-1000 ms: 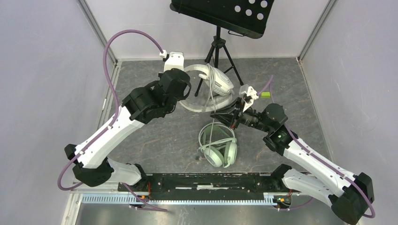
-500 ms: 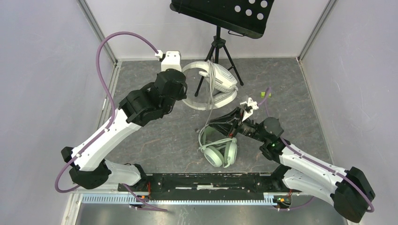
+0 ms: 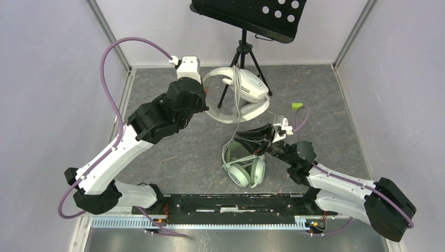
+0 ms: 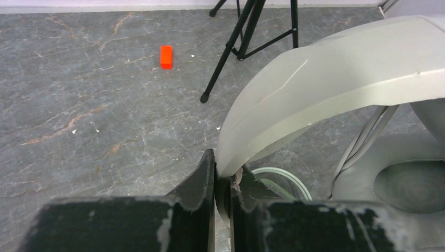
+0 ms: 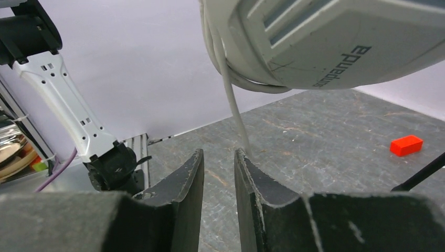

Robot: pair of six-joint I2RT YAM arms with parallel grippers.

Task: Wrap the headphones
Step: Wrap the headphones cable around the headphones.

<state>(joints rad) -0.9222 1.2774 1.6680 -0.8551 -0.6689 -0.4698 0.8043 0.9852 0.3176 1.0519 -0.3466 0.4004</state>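
White-grey headset [image 3: 252,88], vented earcups, pale cable [image 5: 231,100] dangling, headband [image 4: 341,58] clenched in left jaws; right jaws slightly parted, empty; mint-green headset [image 3: 242,170] on tabletop [image 3: 173,157].

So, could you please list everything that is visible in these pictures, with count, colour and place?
white-grey headset: one, white-grey, held above the far table, headband in the left gripper
mint headset: one, pale mint-green, lying mid-table
cable: one, pale, hanging from the white-grey headset to the right gripper
stand: one, black tripod with perforated tray, far edge
blocks: two, one green, right of the stand, one red-orange, left of the stand
table: one, dark grey
left gripper: one, black, shut on the headband
right gripper: one, black, jaws slightly apart
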